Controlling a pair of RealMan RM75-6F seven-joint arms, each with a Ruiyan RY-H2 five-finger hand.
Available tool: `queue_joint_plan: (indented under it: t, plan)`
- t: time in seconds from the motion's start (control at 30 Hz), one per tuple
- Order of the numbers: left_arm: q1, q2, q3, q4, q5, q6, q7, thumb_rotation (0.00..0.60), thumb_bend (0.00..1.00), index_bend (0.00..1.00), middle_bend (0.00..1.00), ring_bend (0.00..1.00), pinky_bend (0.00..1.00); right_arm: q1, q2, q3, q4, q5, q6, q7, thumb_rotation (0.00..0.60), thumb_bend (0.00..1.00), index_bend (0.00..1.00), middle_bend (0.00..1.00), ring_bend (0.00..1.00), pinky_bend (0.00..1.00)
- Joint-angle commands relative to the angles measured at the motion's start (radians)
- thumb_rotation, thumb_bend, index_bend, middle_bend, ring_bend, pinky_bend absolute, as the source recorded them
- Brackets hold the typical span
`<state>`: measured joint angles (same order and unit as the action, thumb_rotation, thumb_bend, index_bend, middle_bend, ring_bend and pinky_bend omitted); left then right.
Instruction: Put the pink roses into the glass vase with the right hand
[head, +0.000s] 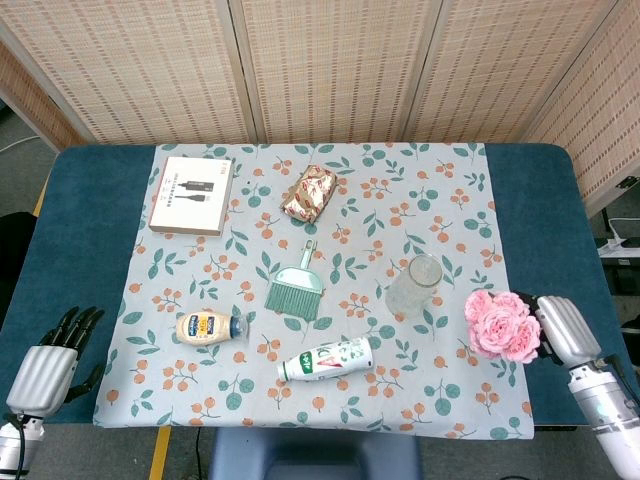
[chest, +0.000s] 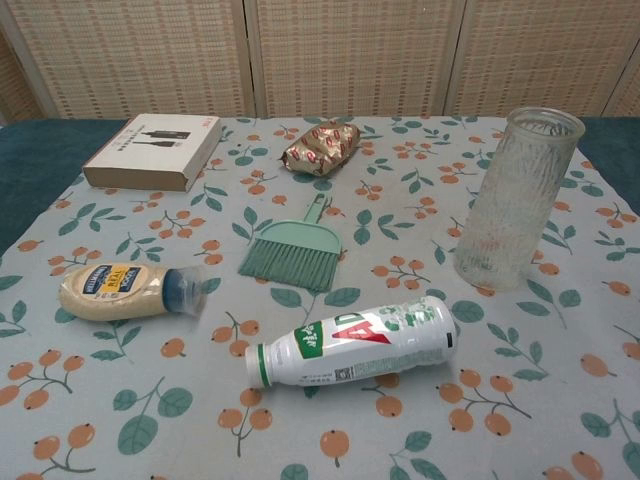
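A bunch of pink roses (head: 501, 325) hangs above the table's right side, gripped by my right hand (head: 560, 330), which closes on the stems from the right. The clear ribbed glass vase (head: 414, 286) (chest: 515, 197) stands upright and empty, to the left of the roses. In the chest view neither the roses nor the right hand show. My left hand (head: 48, 362) rests off the cloth at the near left corner, fingers apart, holding nothing.
On the flowered cloth (head: 320, 215) lie a white-green bottle (head: 326, 359), a mayonnaise bottle (head: 206, 326), a green hand brush (head: 297, 287), a gold snack bag (head: 309, 192) and a white box (head: 191, 194). The bottle lies nearest the vase.
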<state>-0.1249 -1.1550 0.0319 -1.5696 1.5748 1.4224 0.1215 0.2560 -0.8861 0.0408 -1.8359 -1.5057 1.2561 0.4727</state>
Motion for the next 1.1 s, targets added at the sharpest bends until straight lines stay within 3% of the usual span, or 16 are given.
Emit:
queue_joint_plan:
  t: [0.03, 0.17, 0.33, 0.47, 0.63, 0.9, 1.1]
  plan:
    - [-0.001, -0.001, 0.000, -0.001, 0.000, -0.001, 0.003, 0.600, 0.35, 0.06, 0.08, 0.01, 0.29, 0.017, 0.171, 0.016, -0.109, -0.142, 0.057, 0.362, 0.600, 0.53, 0.89, 0.96, 1.00, 0.96]
    - [-0.001, -0.002, -0.001, -0.001, -0.005, -0.003, 0.005, 0.600, 0.35, 0.06, 0.08, 0.01, 0.29, 0.036, 0.206, 0.056, -0.167, -0.150, 0.102, 0.465, 0.600, 0.55, 0.89, 0.96, 1.00, 0.96]
    - [-0.001, -0.001, -0.001, 0.000, -0.004, -0.003, 0.003, 0.600, 0.35, 0.06, 0.08, 0.01, 0.29, 0.069, 0.223, 0.104, -0.235, -0.131, 0.117, 0.492, 0.600, 0.56, 0.89, 0.96, 1.00, 0.96]
    - [-0.001, -0.001, -0.001, -0.001, -0.004, -0.002, 0.004, 0.600, 0.35, 0.06, 0.08, 0.01, 0.29, 0.107, 0.188, 0.166, -0.285, -0.041, 0.122, 0.343, 0.600, 0.58, 0.90, 0.96, 1.00, 0.96]
    - [0.002, 0.000, -0.002, -0.002, -0.002, 0.005, 0.004, 0.600, 0.35, 0.06, 0.08, 0.01, 0.29, 0.181, 0.069, 0.237, -0.295, 0.064, 0.115, 0.104, 0.600, 0.58, 0.90, 0.96, 1.00, 0.96]
    - [0.000, 0.000, -0.003, 0.001, -0.008, -0.002, -0.001, 0.600, 0.35, 0.06, 0.08, 0.01, 0.29, 0.222, -0.019, 0.231, -0.211, 0.060, 0.060, 0.022, 0.600, 0.58, 0.90, 0.96, 1.00, 0.96]
    - [-0.001, -0.002, -0.002, 0.002, -0.011, -0.007, 0.005, 0.600, 0.35, 0.06, 0.08, 0.01, 0.29, 0.241, -0.064, 0.231, -0.150, 0.083, 0.016, 0.060, 0.600, 0.58, 0.91, 0.96, 1.00, 0.96]
